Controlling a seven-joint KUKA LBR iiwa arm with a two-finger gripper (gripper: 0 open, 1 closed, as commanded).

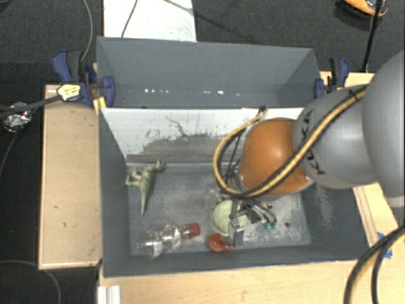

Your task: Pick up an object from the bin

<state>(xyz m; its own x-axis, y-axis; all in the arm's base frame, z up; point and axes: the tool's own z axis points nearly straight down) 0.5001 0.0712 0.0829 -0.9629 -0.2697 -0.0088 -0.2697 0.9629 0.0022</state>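
The arm (354, 138) comes in from the right and its orange cover (272, 154), looped with black and yellow cables (223, 163), hides much of the right half of the grey bin (202, 75); below the cover the jaws hang low over the bin's floor, toward the front and a little right of the middle; dark metal parts crowd together there, and I cannot tell whether the jaws are apart or together.

A pale green ball (221, 215) lies just beside them on their left, its right edge hidden behind the metal; whether they touch it cannot be made out. A small red piece (217, 242) lies just in front of the ball, near the front wall; its shape is hard to read. A small green thing (271, 223) peeps out to the right of the jaws, mostly covered.

Well apart, on the left, a green toy dinosaur (144, 178) lies on the floor; a clear bottle with a red cap (166, 238) lies on its side along the front wall.
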